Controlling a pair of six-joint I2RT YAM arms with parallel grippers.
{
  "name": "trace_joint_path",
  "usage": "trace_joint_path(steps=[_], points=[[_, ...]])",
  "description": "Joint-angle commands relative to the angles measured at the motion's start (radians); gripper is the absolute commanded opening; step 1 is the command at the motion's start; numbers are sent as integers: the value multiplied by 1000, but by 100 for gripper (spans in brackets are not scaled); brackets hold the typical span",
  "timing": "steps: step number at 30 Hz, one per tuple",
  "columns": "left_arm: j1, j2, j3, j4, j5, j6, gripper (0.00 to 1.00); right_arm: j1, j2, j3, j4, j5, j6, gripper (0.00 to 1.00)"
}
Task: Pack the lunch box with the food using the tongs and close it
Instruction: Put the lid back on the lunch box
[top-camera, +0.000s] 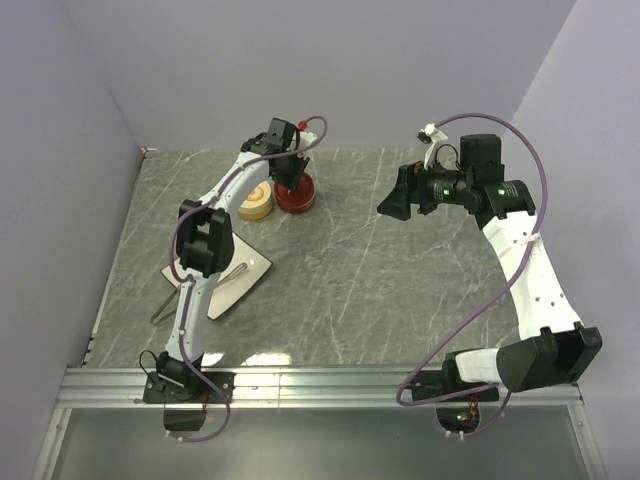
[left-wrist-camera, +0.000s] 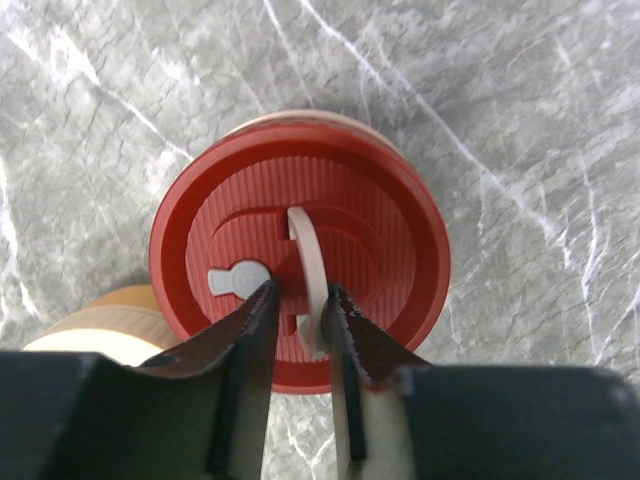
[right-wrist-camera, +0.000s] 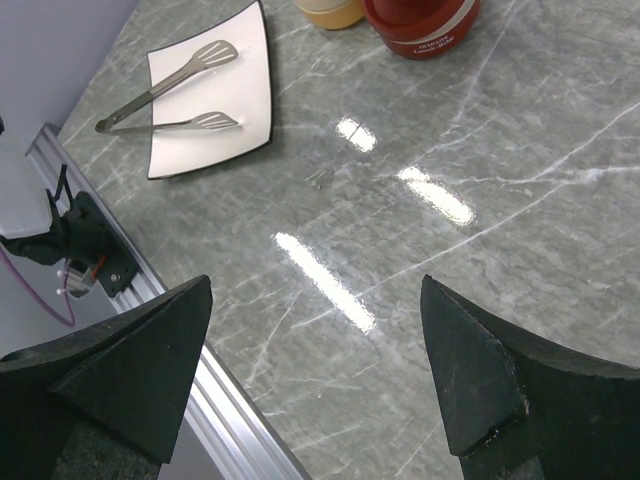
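Grey marbled tabletop (top-camera: 400, 290) fills the top view. At eight o'clock the tongs (right-wrist-camera: 150, 96) lie on the white plate (right-wrist-camera: 245, 90) with no food showing around them, so packing looks done. At eleven o'clock the cream tub (top-camera: 256, 203) sits just beside the dark red tub (top-camera: 296, 197). The left arm (top-camera: 205, 240) stretches out over it, wrist pointing down at a slant. The left gripper (left-wrist-camera: 300, 300) has its jaws narrowly apart either side of the upright tab (left-wrist-camera: 305, 240) on the red lid (left-wrist-camera: 380, 200), seemingly not pinching. At two o'clock the right gripper (right-wrist-camera: 315, 300) hovers, jaws spread wide, holding nothing.
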Motion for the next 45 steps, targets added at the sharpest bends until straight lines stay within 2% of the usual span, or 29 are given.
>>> trace_joint_path(steps=[1,6,18,27,33,36,45], points=[[-9,24,-58,-1,24,26,29,-7,-36,-10,30,-6,1,91],[-27,11,-114,-18,31,70,26,-9,-36,-9,29,-9,3,91],[-62,4,-118,-180,71,150,25,-7,-43,-16,29,-12,1,91],[-67,-11,-101,-223,100,141,25,-9,-39,-16,29,-18,5,91],[-64,-37,-125,-173,79,105,29,-7,-43,-13,26,-21,0,91],[-61,-81,-177,-93,64,81,30,-9,-47,-16,26,-18,-2,91],[-10,-180,-237,57,97,20,22,-10,-54,-16,27,-19,0,91]])
